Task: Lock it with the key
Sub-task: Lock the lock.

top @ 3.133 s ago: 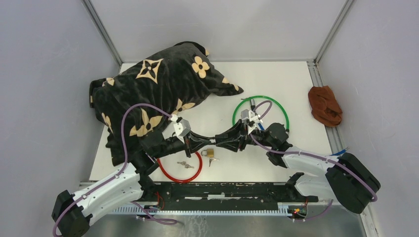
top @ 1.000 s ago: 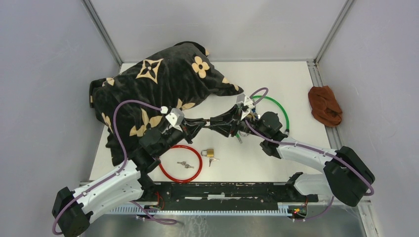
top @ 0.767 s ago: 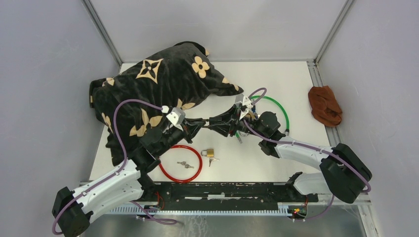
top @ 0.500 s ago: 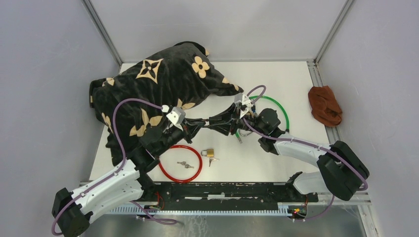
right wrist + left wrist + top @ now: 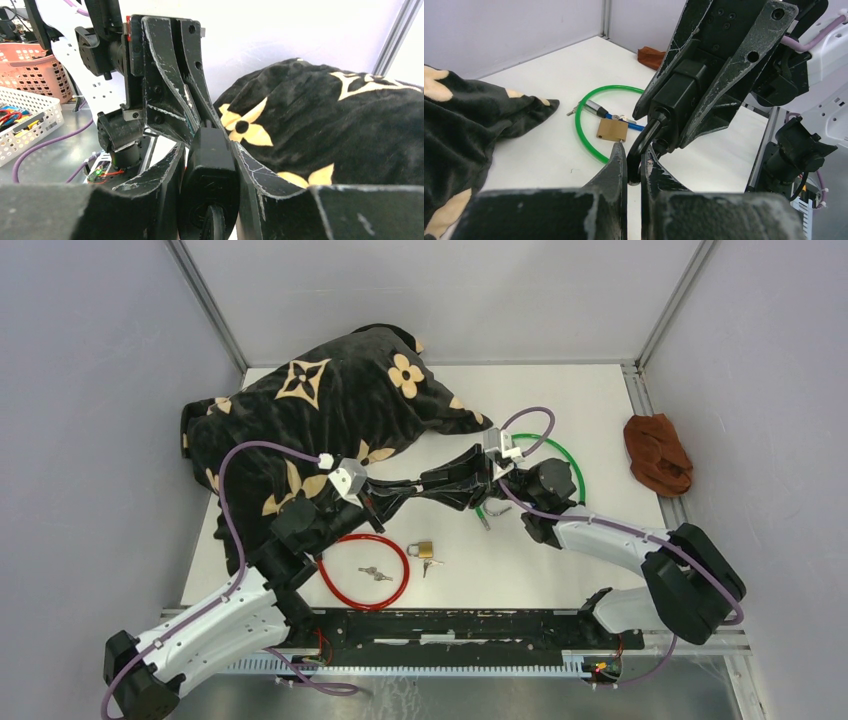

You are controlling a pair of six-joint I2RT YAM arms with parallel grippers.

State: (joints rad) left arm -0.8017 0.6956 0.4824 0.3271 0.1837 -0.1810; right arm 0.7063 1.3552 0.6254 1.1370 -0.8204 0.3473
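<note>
The keys (image 5: 375, 573) lie nearest, inside a red ring (image 5: 370, 607) on the worktop (image 5: 480, 575), with a brass padlock (image 5: 425, 548) just right of that ring. Above mid-worktop the left fingers (image 5: 623, 159) are pressed tight on the shackle (image 5: 644, 137) of a black lock (image 5: 210, 160). The right fingers (image 5: 250, 175) pinch the lock's body from the right. Beyond lies a green ring (image 5: 572, 458) holding a second padlock (image 5: 612, 130). A flowered blanket (image 5: 330, 400) lies far left and a brown cloth (image 5: 657, 453) far right.

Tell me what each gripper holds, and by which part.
The right fingers clamp the black padlock by its body; the left fingers pinch its shackle.
</note>
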